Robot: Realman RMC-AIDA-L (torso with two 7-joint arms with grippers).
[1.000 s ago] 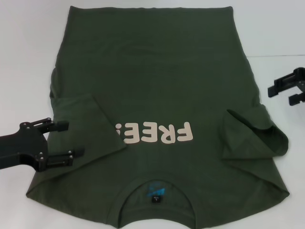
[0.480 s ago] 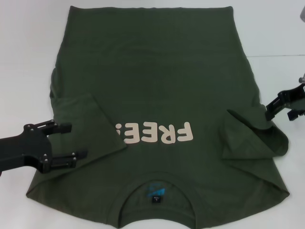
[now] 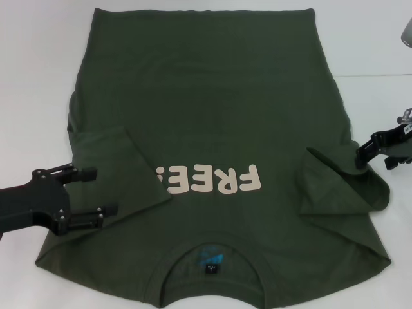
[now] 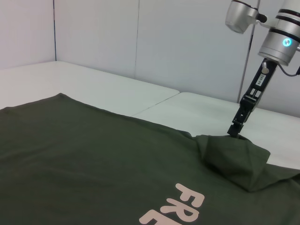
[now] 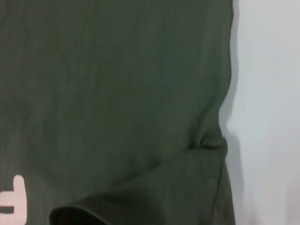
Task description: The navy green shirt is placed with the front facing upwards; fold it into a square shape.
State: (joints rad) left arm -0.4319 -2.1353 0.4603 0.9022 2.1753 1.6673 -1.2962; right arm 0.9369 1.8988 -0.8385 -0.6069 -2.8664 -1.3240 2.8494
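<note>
The navy green shirt (image 3: 206, 96) lies flat, front up, on the white table, its collar label (image 3: 211, 261) at the near edge and the cream "FREE!" print (image 3: 212, 180) across the chest. Both short sleeves are folded inward: the left sleeve (image 3: 119, 167) and the right sleeve (image 3: 335, 183). My left gripper (image 3: 96, 192) is open, low over the shirt's left shoulder area. My right gripper (image 3: 372, 158) is open at the outer edge of the folded right sleeve. In the left wrist view, that right gripper (image 4: 234, 131) points down onto the sleeve (image 4: 234, 159). The right wrist view shows the shirt (image 5: 117, 84) and its sleeve fold (image 5: 164, 192).
White table (image 3: 32, 77) surrounds the shirt on the left, right and far sides. A seam between table panels (image 3: 380, 75) runs at the right. Pale wall panels (image 4: 140, 37) stand behind the table.
My right gripper has come down and toward me, from beside the shirt to the folded right sleeve's edge. The left gripper shifted only slightly. The shirt has not moved.
</note>
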